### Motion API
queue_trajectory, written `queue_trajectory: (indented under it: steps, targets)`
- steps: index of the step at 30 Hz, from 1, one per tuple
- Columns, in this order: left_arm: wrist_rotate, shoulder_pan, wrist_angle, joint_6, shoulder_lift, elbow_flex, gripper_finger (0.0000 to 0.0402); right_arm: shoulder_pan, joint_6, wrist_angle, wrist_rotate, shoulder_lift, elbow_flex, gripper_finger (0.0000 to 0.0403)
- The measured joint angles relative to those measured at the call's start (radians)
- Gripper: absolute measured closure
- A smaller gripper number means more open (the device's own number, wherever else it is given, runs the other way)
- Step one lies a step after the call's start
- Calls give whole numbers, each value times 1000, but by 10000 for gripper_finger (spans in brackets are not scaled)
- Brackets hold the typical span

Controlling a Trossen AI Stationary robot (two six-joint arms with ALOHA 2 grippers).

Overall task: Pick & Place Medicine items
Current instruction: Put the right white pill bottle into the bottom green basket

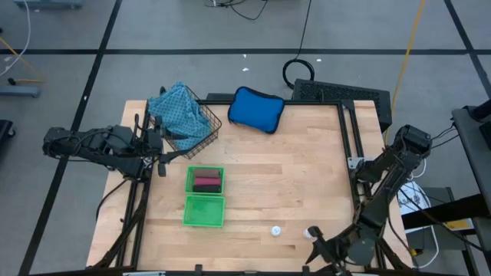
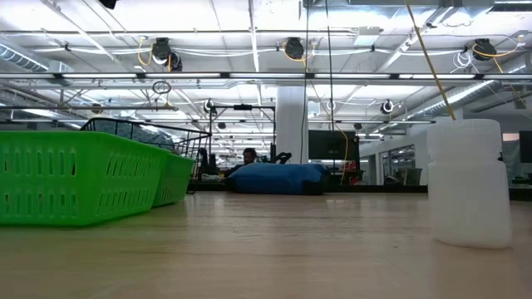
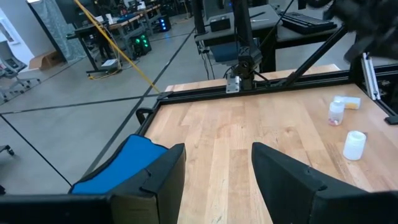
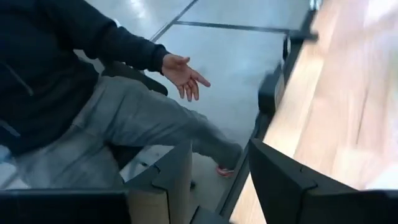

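Dark and maroon oblong pieces lie in a green basket. A second green basket sits just nearer. One small white bottle stands on the wood toward the near edge, large in the low view. Another white bottle stands farther right, beside a pale piece. My left gripper hovers open at the table's left edge. My right gripper is open at the near edge, pointing off the table.
A wire basket with light-blue cloth stands at the far left. The blue pouch lies at the far edge. A seated person, hand held out, is beyond the near edge. Bare wood spans the middle and right.
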Motion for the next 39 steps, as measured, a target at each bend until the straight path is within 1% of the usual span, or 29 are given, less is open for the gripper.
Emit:
queue_trajectory:
  steps: [3, 4, 6, 9, 10, 12, 15, 18, 22, 24, 30, 39]
  targets:
    - [0, 0, 0, 0, 0, 0, 210, 2, -78, -136, 7, 13, 127, 241]
    - [0, 0, 0, 0, 0, 0, 211, 8, -91, -191, 25, 24, 168, 232]
    - [0, 0, 0, 0, 0, 0, 210, 20, -105, -312, 55, 60, 237, 212]
    - [0, 0, 0, 0, 0, 0, 210, 39, -106, -468, 49, 138, 309, 180]
    - [0, 0, 0, 0, 0, 0, 210, 44, -93, -507, 41, 163, 321, 171]
    - [0, 0, 0, 0, 0, 0, 211, 51, -56, -544, -21, 194, 325, 156]
    - [0, 0, 0, 0, 0, 0, 211, 51, -16, -633, -106, 197, 326, 146]
    - [0, 0, 0, 0, 0, 0, 210, 61, 46, -807, -111, 195, 327, 148]
    - [0, 0, 0, 0, 0, 0, 210, 83, 44, -968, -108, 209, 320, 157]
    - [0, 0, 0, 0, 0, 0, 210, 92, 47, -981, -109, 219, 304, 158]
    - [0, 0, 0, 0, 0, 0, 211, 108, 13, -844, -78, 256, 239, 160]
    - [0, 0, 0, 0, 0, 0, 210, 107, -32, -795, -82, 272, 126, 171]
